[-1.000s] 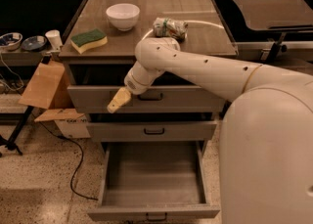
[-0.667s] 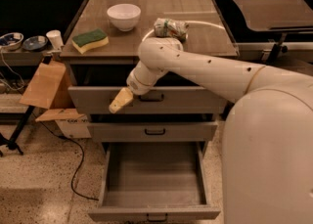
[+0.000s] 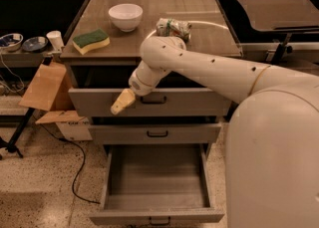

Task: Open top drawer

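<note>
gripper parked on the top drawer front, just left of the handle

the gripper (image 3: pixel 123 101), a tan tip at the end of the big white arm (image 3: pixel 224 72), sits against the front panel of the top drawer (image 3: pixel 199 103). it points down and to the left. honestly can't tell how far open it is or whether it has hold of anything, it just reads as one tan wedge from here.

the drawer's small dark bar handle (image 3: pixel 153 99) is just to the right of the gripper, near it but apart. the top drawer looks pulled out a bit, with a dark gap showing above its panel, under the counter (image 3: pixel 199 8).

right below the gripper is the middle drawer (image 3: pixel 124 134), pushed in further. lower again, the bottom drawer (image 3: pixel 157 216) is pulled well out.

up and behind the gripper on the counter: a green and yellow sponge (image 3: pixel 91 41) off to the left, a white bowl (image 3: pixel 125 16) further back, and a crumpled packet (image 3: pixel 173 27) to the right, behind the arm's elbow. well to the left of the gripper a piece of cardboard (image 3: pixel 45 87) leans beside the cabinet.
</note>
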Controlling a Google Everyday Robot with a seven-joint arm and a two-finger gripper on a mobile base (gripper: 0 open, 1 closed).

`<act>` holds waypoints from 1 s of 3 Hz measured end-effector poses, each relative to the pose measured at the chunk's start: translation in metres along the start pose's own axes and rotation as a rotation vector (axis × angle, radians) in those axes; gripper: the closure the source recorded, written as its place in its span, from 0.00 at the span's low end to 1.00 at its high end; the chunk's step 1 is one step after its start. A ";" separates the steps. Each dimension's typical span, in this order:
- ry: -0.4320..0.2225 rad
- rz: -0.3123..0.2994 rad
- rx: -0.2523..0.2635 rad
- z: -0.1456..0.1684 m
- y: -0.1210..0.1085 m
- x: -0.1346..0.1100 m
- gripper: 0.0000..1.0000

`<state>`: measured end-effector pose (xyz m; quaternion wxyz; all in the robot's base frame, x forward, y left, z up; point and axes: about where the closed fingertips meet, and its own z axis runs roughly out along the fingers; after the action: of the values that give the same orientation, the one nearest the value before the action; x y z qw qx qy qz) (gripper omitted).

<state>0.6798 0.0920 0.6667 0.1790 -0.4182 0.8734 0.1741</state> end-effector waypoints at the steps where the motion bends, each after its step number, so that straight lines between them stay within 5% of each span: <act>1: 0.016 0.022 -0.010 -0.002 0.001 0.005 0.00; 3: 0.034 0.051 -0.019 -0.004 0.002 0.011 0.00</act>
<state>0.6710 0.0838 0.6650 0.1555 -0.4005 0.8849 0.1799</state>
